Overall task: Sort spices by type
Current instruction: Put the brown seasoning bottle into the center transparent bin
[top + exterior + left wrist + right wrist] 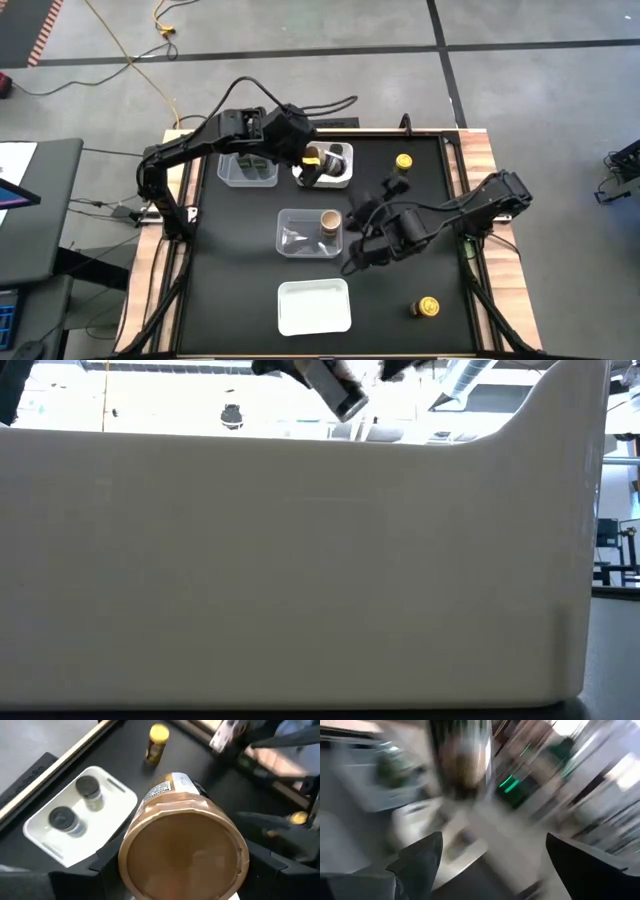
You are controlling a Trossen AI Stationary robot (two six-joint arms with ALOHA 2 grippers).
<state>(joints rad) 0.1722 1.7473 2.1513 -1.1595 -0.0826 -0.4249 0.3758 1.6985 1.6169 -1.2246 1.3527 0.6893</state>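
Observation:
My left gripper (312,160) is shut on a tan-lidded jar (185,847) above the table. A second tan-lidded jar (329,221) stands in the middle clear tray (292,240). Two dark-grey-lidded jars (75,812) stand in the far-centre tray. One yellow-lidded jar (403,161) stands on the mat far right, another (427,307) near right. My right gripper (358,258) is open over the mat, right of the middle tray. I cannot make out any green-lidded jars. My left gripper pinches the tan-lidded jar between its two fingers (107,862), one on each side of the jar's body just under the lid (150,827). The fingers come from above, pointing down. The lid faces up at the wrist camera. The jar's base is clear of the trays.
A white tray (314,306) lies at the table's near edge; its wall (300,560) fills the low view. Wooden rails (478,160) frame the black mat (240,280). Open mat lies between the middle tray and the right rail.

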